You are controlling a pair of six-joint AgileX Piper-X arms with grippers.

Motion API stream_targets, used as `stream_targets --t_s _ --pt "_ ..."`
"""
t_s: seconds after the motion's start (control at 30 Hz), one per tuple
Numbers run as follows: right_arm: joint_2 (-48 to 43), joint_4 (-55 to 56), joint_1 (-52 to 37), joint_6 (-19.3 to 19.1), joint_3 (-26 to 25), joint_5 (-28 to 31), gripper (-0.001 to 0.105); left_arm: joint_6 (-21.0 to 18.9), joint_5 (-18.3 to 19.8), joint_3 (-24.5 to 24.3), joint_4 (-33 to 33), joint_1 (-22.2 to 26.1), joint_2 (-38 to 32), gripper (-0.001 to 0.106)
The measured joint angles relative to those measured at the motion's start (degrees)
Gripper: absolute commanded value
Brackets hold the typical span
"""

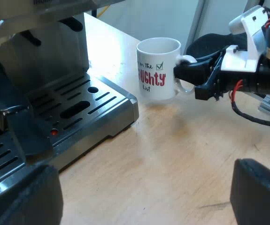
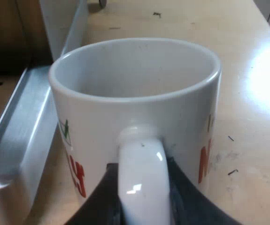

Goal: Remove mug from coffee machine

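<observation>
A white mug (image 1: 157, 70) with red and green lettering stands upright on the wooden table, just off the corner of the espresso machine's metal drip tray (image 1: 85, 101). My right gripper (image 1: 185, 77) reaches in at the mug's handle. In the right wrist view the mug (image 2: 135, 93) looks empty, and the right gripper (image 2: 142, 192) is shut on the white handle (image 2: 142, 173), with a dark finger pressed against each side. My left gripper (image 1: 142, 201) hangs open over bare table near the tray, its fingers (image 1: 24, 197) far apart with nothing between them.
The espresso machine's steel front (image 1: 45, 51) rises behind the slotted drip tray. The tray's edge (image 2: 24, 131) runs close beside the mug. Bare wooden table (image 1: 186, 150) spreads around the mug, away from the machine.
</observation>
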Motion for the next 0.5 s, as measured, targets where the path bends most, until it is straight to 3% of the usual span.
stream_targets --t_s 0.5 --pt "11.9 -11.1 0.0 0.0 0.0 0.5 0.000 0.0 0.0 0.0 0.0 0.0 0.0 0.087"
